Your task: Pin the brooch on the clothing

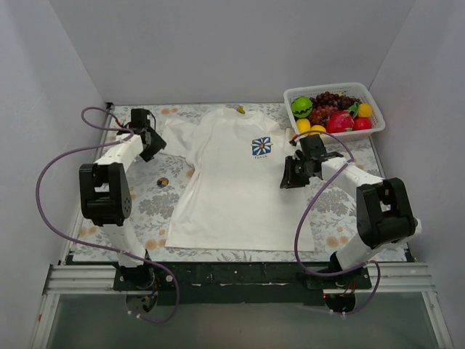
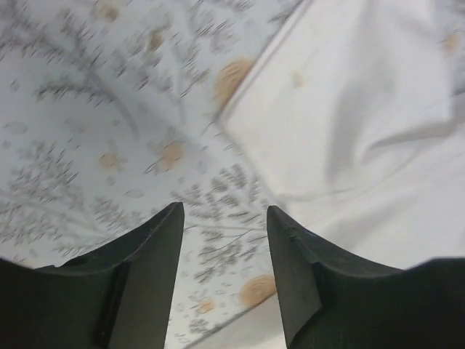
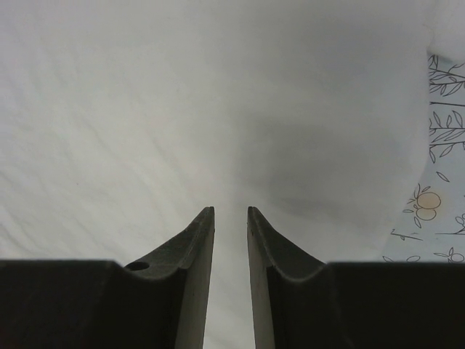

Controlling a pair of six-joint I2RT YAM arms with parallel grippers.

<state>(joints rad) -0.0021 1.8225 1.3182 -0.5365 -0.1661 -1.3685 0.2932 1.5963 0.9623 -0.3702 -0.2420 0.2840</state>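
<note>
left gripper (image 2: 225, 209) jaws wide apart, right gripper (image 3: 230, 211) jaws barely parted, both pointing downward

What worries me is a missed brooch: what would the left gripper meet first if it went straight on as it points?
Probably the floral-print mat beside the sleeve of the white T-shirt, though depth is unclear. The left gripper is not aimed at the tiny round brownish-gold brooch.

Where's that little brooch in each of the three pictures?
Top view: brooch on the flowered mat, just left of the T-shirt.
Left wrist: not in it.
Right wrist: not in it.
Shared landmark: the white T-shirt, seen in all three.
</note>
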